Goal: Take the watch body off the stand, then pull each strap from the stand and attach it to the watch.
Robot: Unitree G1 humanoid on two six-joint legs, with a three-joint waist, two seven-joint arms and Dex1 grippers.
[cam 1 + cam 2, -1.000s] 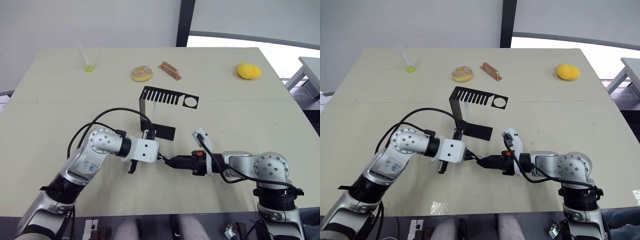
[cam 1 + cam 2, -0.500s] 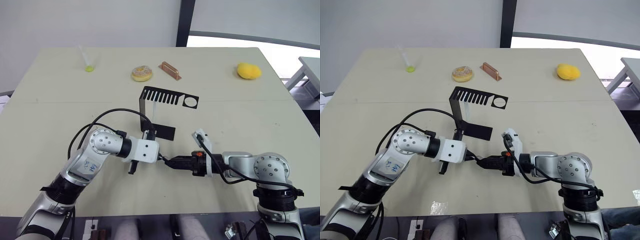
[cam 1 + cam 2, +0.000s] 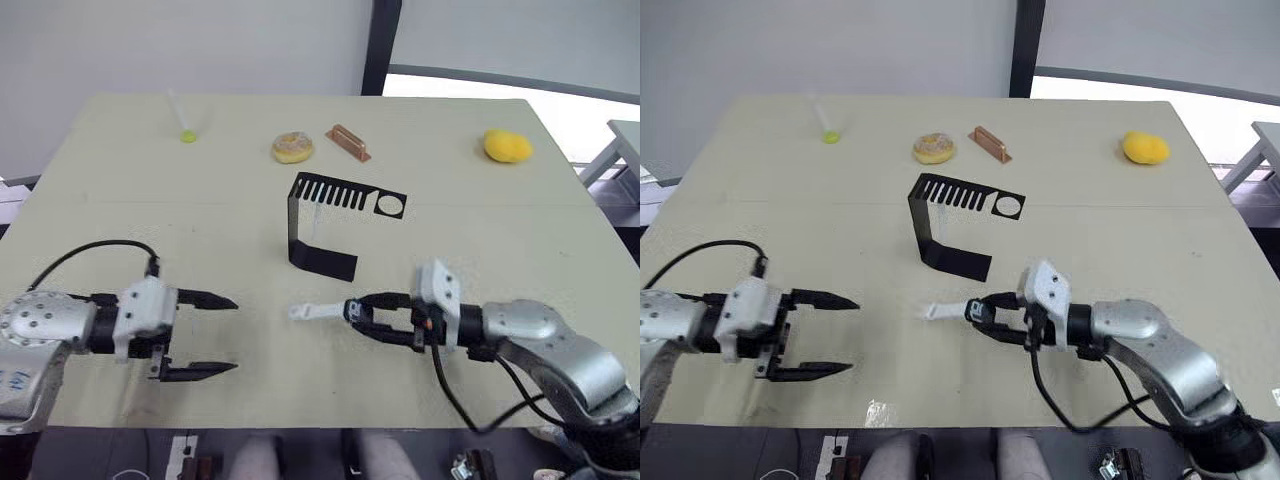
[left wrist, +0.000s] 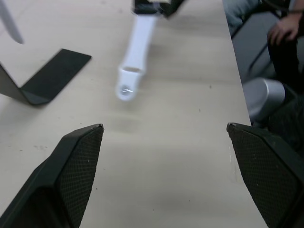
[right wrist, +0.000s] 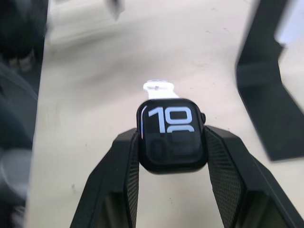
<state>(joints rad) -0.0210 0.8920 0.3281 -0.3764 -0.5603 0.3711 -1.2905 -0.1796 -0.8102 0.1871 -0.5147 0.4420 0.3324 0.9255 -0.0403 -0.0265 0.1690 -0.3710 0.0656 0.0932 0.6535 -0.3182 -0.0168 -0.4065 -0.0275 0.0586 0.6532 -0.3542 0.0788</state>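
1. A pale beige table (image 3: 480, 230) with a faint seam across it is seen against a plain grey-white wall with a dark vertical post; a pale corner of other furniture is cut off at the right edge.
2. Along the far side, from left to right, one small yellow-green blob (image 3: 188, 136), one round glazed doughnut (image 3: 293, 148), one flat copper-coloured block (image 3: 348, 142) and one yellow lemon-like lump (image 3: 507, 146) are counted.
3. The left gripper (image 3: 210, 334) is held low over the near left of the table, its two black fingers spread wide around nothing.
4. One black sheet-metal C-shaped stand (image 3: 330, 222) is set upright mid-table, its slotted top arm with a round hole above its flat base. One pale strap appears blurred against the stand in the right wrist view; its seating cannot be made out.
5. One slim white strap (image 3: 318, 311) is stretched near the stand's base, joined to the small black rounded-square watch body (image 5: 172, 135), whose white digits are partly dimmed.
6. The watch body is clamped between the two fingers of the right gripper (image 3: 372, 318).
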